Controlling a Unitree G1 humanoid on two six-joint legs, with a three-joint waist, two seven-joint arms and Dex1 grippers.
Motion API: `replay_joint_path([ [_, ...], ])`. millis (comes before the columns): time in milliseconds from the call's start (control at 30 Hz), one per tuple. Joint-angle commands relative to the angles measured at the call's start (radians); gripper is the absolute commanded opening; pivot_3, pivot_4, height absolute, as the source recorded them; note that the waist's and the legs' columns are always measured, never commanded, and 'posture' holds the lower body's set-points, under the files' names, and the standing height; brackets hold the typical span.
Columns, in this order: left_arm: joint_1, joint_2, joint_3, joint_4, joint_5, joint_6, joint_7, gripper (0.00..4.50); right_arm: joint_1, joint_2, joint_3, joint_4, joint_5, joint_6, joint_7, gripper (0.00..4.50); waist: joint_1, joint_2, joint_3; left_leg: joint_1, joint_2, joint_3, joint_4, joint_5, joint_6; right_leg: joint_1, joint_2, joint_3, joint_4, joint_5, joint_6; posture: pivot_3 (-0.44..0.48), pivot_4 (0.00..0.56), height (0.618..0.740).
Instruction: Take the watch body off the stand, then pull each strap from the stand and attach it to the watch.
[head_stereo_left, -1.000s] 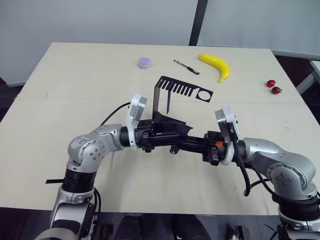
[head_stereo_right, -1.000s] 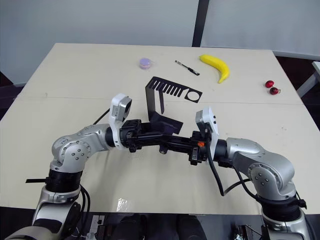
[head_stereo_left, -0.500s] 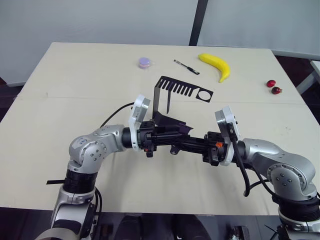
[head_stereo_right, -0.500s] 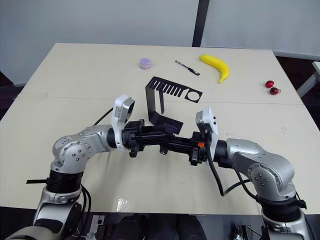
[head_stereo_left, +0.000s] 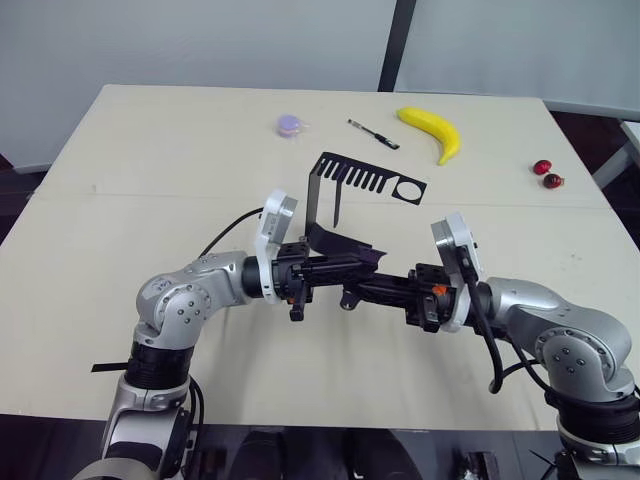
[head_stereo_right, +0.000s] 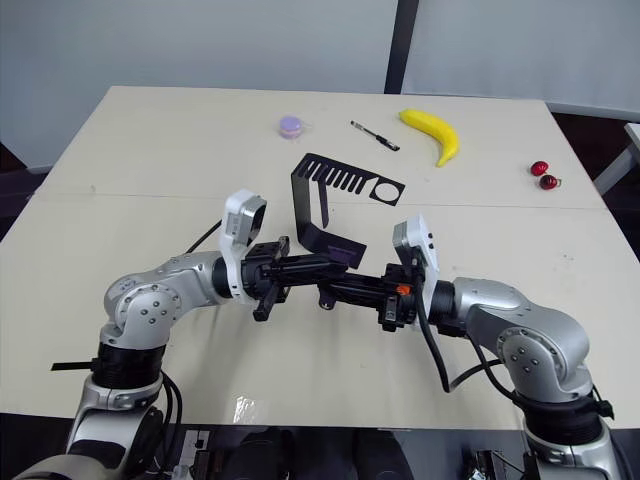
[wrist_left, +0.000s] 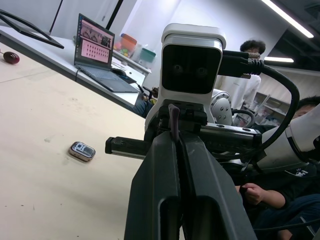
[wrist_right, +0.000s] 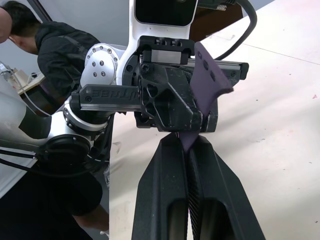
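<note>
The black stand (head_stereo_left: 318, 200) is upright mid-table, its slotted top arm (head_stereo_left: 368, 178) pointing right. Just in front of it my left gripper (head_stereo_left: 347, 270) and right gripper (head_stereo_left: 358, 286) meet tip to tip above the table. A dark purple strap (wrist_right: 209, 84) rises from my shut right gripper (wrist_right: 186, 142), with the left gripper's tips against it. Its thin edge (wrist_left: 173, 116) also sticks up between the closed fingers of my left gripper (wrist_left: 176, 139). The watch body (wrist_left: 82, 151) lies flat on the table, apart from both grippers.
At the table's far side lie a black pen (head_stereo_left: 373, 133), a banana (head_stereo_left: 432, 130), a small purple round object (head_stereo_left: 290, 124) and two red cherries (head_stereo_left: 546, 173). People sit beside the table (wrist_right: 50, 45). A laptop (wrist_left: 97, 45) stands on another desk.
My left gripper has closed, so a black part now hangs under it. The grippers stay tip to tip. The right arm has not moved.
</note>
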Motion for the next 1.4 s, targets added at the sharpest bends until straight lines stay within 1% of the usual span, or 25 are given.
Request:
replay_joint_path([
  [33, -0.006, 0.000, 0.014, -0.031, -0.034, -0.003, -0.008, 0.03, 0.007, -0.013, -0.032, -0.032, 0.035, -0.001, -0.013, 0.00, 0.000, 0.000, 0.000, 0.000, 0.000, 0.000, 0.000, 0.000, 0.000, 0.000, 0.000, 0.000, 0.000, 0.000, 0.000, 0.000, 0.150, 0.740],
  [600, 0.013, 0.018, 0.012, -0.043, -0.048, -0.009, -0.024, 0.03, 0.035, -0.018, -0.041, -0.075, 0.040, -0.023, -0.027, 0.00, 0.000, 0.000, 0.000, 0.000, 0.000, 0.000, 0.000, 0.000, 0.000, 0.000, 0.000, 0.000, -0.001, 0.000, 0.000, 0.000, 0.150, 0.740],
  [700, 0.010, 0.016, 0.010, -0.042, -0.047, -0.011, -0.024, 0.03, 0.037, -0.017, -0.043, -0.079, 0.039, -0.025, -0.031, 0.00, 0.000, 0.000, 0.000, 0.000, 0.000, 0.000, 0.000, 0.000, 0.000, 0.000, 0.000, 0.000, -0.001, 0.000, 0.000, 0.000, 0.150, 0.740],
  [833, -0.003, 0.016, 0.009, -0.029, -0.065, 0.026, -0.006, 0.03, 0.035, -0.017, -0.045, -0.079, 0.039, -0.027, -0.036, 0.00, 0.000, 0.000, 0.000, 0.000, 0.000, 0.000, 0.000, 0.000, 0.000, 0.000, 0.000, 0.000, -0.001, 0.000, 0.000, 0.000, 0.150, 0.740],
  [1100, -0.013, 0.005, 0.015, -0.018, -0.063, 0.017, -0.003, 0.03, 0.034, -0.021, -0.050, -0.078, 0.053, -0.018, -0.048, 0.00, 0.000, 0.000, 0.000, 0.000, 0.000, 0.000, -0.001, 0.000, 0.000, 0.000, 0.000, 0.000, -0.001, 0.000, 0.000, 0.000, 0.150, 0.740],
  [1200, -0.015, 0.015, 0.006, -0.013, -0.044, 0.003, -0.018, 0.00, 0.046, -0.034, -0.069, -0.088, 0.075, -0.007, -0.059, 0.95, 0.001, 0.000, 0.000, 0.000, 0.000, 0.000, -0.001, 0.000, 0.000, 0.000, 0.000, 0.000, -0.001, 0.000, 0.000, 0.000, 0.150, 0.740],
  [1233, -0.016, 0.017, 0.005, -0.011, -0.040, -0.001, -0.022, 0.00, 0.052, -0.038, -0.076, -0.094, 0.079, -0.007, -0.062, 1.37, 0.001, 0.000, 0.000, 0.000, 0.000, 0.000, -0.001, 0.000, 0.000, 0.000, 0.000, 0.000, -0.001, 0.000, 0.000, 0.000, 0.150, 0.740],
  [1333, -0.017, 0.035, -0.005, -0.009, -0.021, -0.018, -0.047, 0.00, 0.129, -0.060, -0.164, -0.140, 0.125, -0.014, -0.114, 2.87, 0.002, 0.000, 0.000, 0.000, 0.000, -0.001, -0.001, 0.000, 0.000, 0.001, 0.000, 0.000, -0.002, 0.000, 0.000, 0.000, 0.150, 0.740],
  [1367, -0.021, 0.050, -0.014, -0.008, -0.007, -0.030, -0.066, 0.00, 0.184, -0.072, -0.215, -0.170, 0.135, -0.018, -0.136, 3.30, 0.003, 0.000, 0.000, 0.000, 0.000, -0.001, -0.002, 0.000, 0.000, 0.001, 0.000, -0.001, -0.002, 0.000, 0.000, 0.000, 0.150, 0.740],
  [1400, -0.026, 0.069, -0.026, -0.008, 0.014, -0.047, -0.093, 0.00, 0.248, -0.084, -0.270, -0.202, 0.137, -0.024, -0.154, 3.84, 0.005, 0.000, 0.000, 0.000, 0.000, -0.001, -0.002, 0.000, 0.000, 0.001, 0.000, -0.001, -0.003, 0.000, 0.000, 0.000, 0.150, 0.740],
])
